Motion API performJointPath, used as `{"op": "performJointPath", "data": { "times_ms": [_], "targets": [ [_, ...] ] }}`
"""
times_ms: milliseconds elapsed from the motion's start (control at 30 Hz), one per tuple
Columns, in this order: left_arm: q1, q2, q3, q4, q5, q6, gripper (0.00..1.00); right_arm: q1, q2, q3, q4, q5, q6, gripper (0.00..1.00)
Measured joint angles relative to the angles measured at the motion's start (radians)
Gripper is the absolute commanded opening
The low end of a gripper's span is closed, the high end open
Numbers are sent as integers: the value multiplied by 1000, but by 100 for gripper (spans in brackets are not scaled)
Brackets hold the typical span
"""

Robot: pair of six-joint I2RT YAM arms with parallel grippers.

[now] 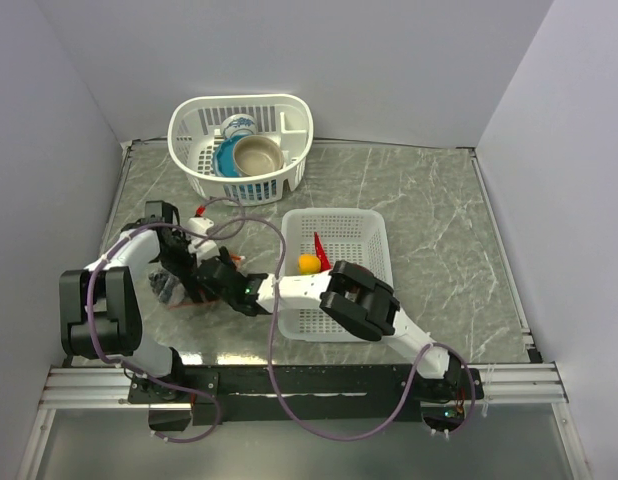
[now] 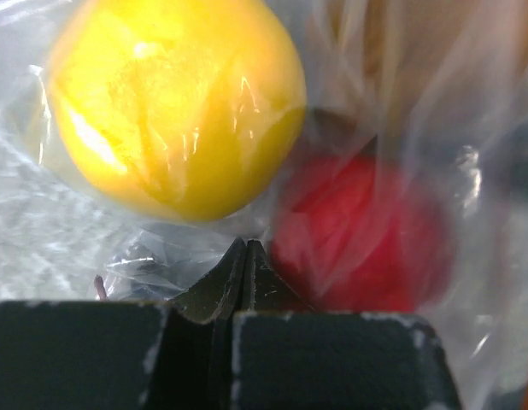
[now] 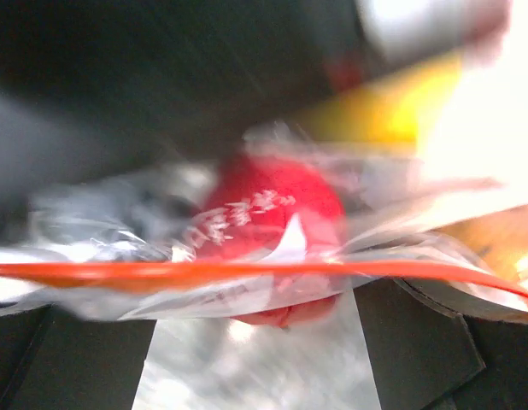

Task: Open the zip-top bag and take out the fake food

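Observation:
The zip-top bag lies on the table at the left, its orange-red zip strip stretched across the right wrist view. Inside it I see a yellow fruit and a red apple; the apple also shows in the right wrist view. My left gripper is shut on a fold of the bag's plastic, just below the two fruits. My right gripper is open, its fingers wide apart under the zip strip. In the top view both grippers meet at the bag, left and right.
A white mesh basket just right of the bag holds a yellow-orange fruit and a red chili. A second white basket at the back holds blue and beige bowls. The right arm reaches across the near basket.

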Motion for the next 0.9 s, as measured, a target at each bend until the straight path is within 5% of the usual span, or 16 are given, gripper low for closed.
{"op": "performJointPath", "data": {
  "times_ms": [133, 367, 467, 900],
  "targets": [
    [-7, 0, -23, 0, -5, -8, 1, 2, -28, -91, 5, 23, 1, 89],
    [-10, 0, -25, 0, -6, -22, 1, 2, -85, -189, 31, 34, 7, 56],
    [-10, 0, -25, 0, -17, -22, 1, 0, -123, -243, 47, 34, 4, 50],
    [16, 25, -25, 66, -174, -36, 1, 0, -496, -475, 50, 132, -33, 47]
  ]
}}
